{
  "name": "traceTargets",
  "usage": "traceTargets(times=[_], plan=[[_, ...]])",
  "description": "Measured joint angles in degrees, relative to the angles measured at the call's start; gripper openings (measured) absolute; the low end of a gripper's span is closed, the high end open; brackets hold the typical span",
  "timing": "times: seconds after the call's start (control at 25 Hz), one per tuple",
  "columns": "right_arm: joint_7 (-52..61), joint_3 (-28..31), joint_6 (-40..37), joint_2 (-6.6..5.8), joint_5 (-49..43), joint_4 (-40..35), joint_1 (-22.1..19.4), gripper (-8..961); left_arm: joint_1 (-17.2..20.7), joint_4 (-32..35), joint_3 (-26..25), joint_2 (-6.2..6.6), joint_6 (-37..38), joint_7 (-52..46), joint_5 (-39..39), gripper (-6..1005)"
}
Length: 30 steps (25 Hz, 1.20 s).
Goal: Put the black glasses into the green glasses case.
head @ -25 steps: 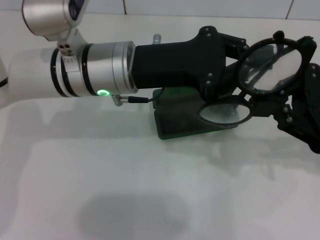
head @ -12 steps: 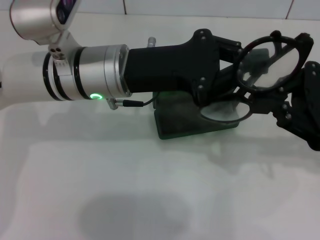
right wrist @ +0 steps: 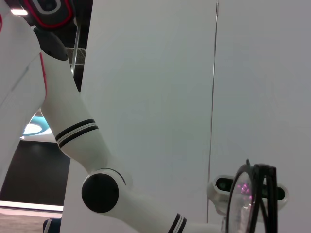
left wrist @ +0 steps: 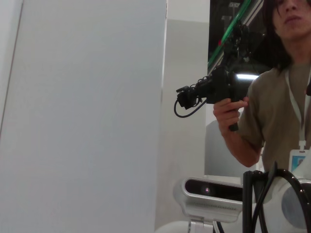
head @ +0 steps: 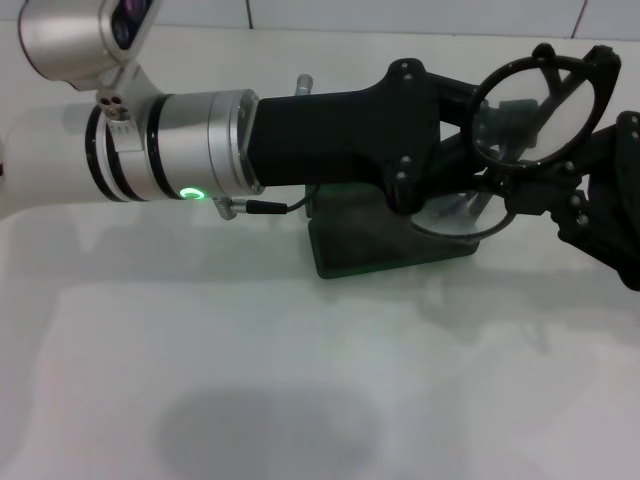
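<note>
The thin black wire-frame glasses (head: pixel 520 140) hang at two o'clock, above the dark green hard glasses case (head: pixel 385 235), clamped between the left gripper (head: pixel 470 150) and right gripper (head: pixel 575 195). Unequal release could twist the frame or drop it outside.
</note>
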Motion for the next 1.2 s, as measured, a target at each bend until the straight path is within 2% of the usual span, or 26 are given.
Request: traceTargets(times=[0.44, 0.64, 0.76, 0.88, 0.92, 0.96, 1.12, 1.2], plan=[[0.2, 0.0, 0.0, 0.11, 0.0, 0.0, 0.1, 44, 1.5, -0.7, -3.8, -0.1, -1.5, 0.3, 0.0, 48], [0.9, -0.4, 0.9, 0.22, -0.3, -0.3, 0.5, 45, 4.0, -0.5, -8.1, 0.17, -3.3, 0.6, 0.3, 48], [4.0, -2.7, 4.0, 0.11, -0.5, -2.6, 2.0, 46, 6.5, -0.4, -12.1, 1.35, -5.3, 1.7, 0.3, 48], [9.9, -8.4, 8.4, -0.76, -1.6, -7.6, 4.6, 47, 9.8, -0.2, -16.9, 2.88, -6.2, 2.0, 0.3, 49], [12.3, -10.1, 10.0, -1.09, -2.7, -9.8, 5.4, 47, 9.8, -0.2, -16.9, 2.88, -6.2, 2.0, 0.3, 49], [16.0, -11.5, 11.5, -1.28, -5.3, -12.7, 6.3, 47, 12.8, 0.8, -19.3, 4.31, -5.7, 1.9, 0.2, 49], [31.4, -13.1, 14.3, -1.26, -18.9, -23.7, 10.5, 48, 15.7, 3.0, -19.1, 5.2, -5.0, 1.6, 0.3, 49], [38.7, -13.3, 13.8, -0.99, -27.3, -26.8, 14.4, 49, 17.4, 4.0, -19.1, 5.26, -4.7, 1.6, 0.4, 49]])
